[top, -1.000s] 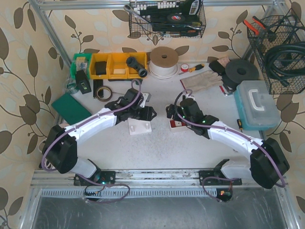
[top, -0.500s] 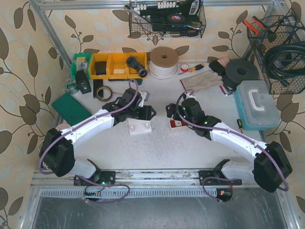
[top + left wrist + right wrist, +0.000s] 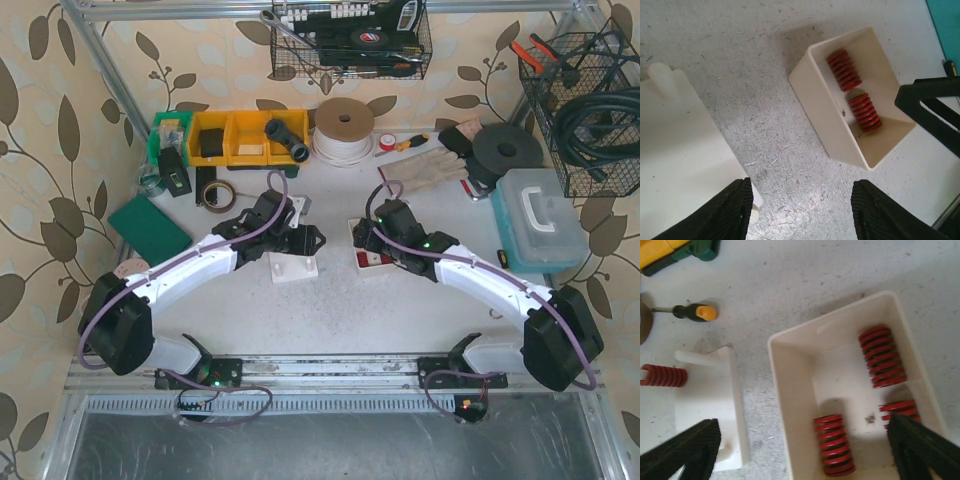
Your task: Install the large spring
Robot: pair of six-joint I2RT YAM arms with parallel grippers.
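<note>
Top view is lit bright and even from overhead, with only soft shadows thrown on the table (image 3: 330, 310) under the arms and no glare spotted. The left wrist shot is sharp on the white tray (image 3: 820, 115), its shadow cast up-left, and the left fingers (image 3: 725, 210) are fairly sharp too. The right wrist shot is rendered softer overall, right fingers (image 3: 685, 450) smeared.

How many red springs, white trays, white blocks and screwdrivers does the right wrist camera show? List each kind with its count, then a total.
Red springs: 4
White tray: 1
White block: 1
Screwdriver: 1
Total: 7
</note>
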